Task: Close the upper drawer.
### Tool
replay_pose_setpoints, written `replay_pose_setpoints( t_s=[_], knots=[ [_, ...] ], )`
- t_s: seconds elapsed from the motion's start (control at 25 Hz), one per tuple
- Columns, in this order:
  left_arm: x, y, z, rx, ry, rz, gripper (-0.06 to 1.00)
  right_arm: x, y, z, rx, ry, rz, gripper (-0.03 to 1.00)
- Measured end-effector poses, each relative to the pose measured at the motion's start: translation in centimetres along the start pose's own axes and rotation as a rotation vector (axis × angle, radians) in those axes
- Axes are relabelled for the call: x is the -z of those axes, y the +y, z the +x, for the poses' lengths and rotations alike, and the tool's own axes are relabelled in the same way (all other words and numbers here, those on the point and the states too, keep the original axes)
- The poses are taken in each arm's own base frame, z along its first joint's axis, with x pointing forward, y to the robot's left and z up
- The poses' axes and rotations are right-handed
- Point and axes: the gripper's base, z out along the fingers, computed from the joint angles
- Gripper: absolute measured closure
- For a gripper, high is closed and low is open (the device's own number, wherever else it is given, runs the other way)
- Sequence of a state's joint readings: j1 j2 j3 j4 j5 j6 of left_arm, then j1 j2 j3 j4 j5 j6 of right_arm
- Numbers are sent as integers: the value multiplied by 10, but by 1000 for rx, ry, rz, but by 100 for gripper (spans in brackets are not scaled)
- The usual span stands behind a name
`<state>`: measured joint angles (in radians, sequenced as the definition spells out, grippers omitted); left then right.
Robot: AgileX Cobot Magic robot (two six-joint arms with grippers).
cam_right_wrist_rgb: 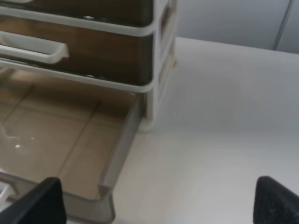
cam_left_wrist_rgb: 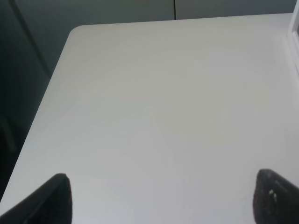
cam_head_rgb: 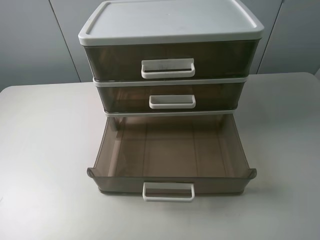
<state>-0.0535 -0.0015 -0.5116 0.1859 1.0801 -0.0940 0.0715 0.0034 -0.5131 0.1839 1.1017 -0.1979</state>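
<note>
Fingers (cam_right_wrist_rgb: 32, 203) of the right gripper (cam_right_wrist_rgb: 154, 205) spread wide, gripping nothing, beside the pulled-out drawer (cam_head_rgb: 172, 182) at lower center, nearer than the left gripper (cam_left_wrist_rgb: 161, 200), also spread.

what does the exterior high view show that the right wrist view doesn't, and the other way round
Only the exterior high view shows the cabinet's white top and the whole front of the top drawer, which is pushed in. No gripper appears there.

Only the right wrist view shows the right gripper, with its dark fingertips wide apart and nothing between them, and the cabinet's side wall.

Both show the bottom drawer pulled out and empty, the middle drawer shut above it, and the pale table.
</note>
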Motion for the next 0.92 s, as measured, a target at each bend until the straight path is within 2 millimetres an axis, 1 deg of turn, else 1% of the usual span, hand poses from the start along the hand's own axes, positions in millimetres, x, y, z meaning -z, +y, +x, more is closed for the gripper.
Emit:
replay_pose_setpoints(
  t_s=[0.12,0.28,0.92],
  knots=[
    [0,0,0,0,0,0,20,0,0,0,2,0,-6,36],
    [0,0,0,0,0,0,20,0,-1,0,-11,3,32,36],
    [0,0,0,0,0,0,20,0,-1,0,-13,3,36,36]
  ],
)
